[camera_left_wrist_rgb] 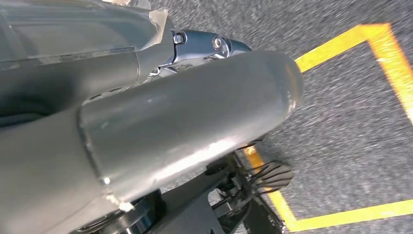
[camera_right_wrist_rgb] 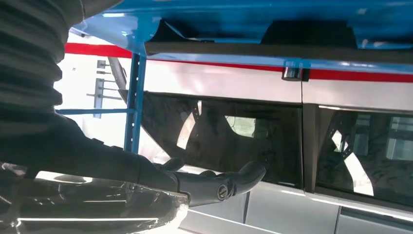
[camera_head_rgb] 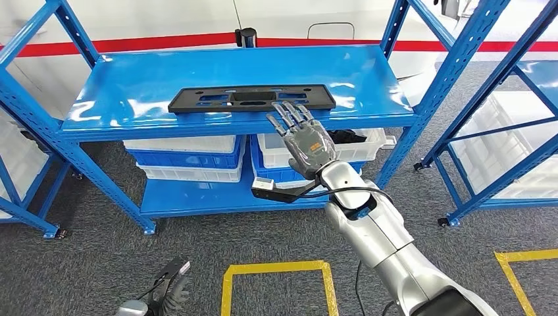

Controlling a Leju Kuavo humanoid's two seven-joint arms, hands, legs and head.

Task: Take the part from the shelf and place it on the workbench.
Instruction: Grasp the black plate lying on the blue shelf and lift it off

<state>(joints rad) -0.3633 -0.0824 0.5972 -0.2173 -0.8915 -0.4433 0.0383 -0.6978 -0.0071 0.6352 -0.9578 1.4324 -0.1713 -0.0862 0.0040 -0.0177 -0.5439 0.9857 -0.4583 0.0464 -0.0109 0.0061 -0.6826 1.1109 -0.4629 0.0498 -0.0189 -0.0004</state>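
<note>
Part (camera_head_rgb: pixel 252 99), long and black, lay flat on my head view's blue shelf (camera_head_rgb: pixel 131 85) with my right hand (camera_head_rgb: pixel 303 138) spread empty at its near edge, my left hand (camera_head_rgb: pixel 172 284) hung low over the floor, grasp unreadable, while the right wrist view showed fingers (camera_right_wrist_rgb: pixel 214 185) extended, holding nothing.

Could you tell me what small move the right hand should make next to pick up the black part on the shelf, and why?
Probably ease the right hand forward and down onto the black part. Its fingers are spread and holding nothing, poised at the front edge of the blue shelf just short of the part, which lies flat and ungripped.
</note>
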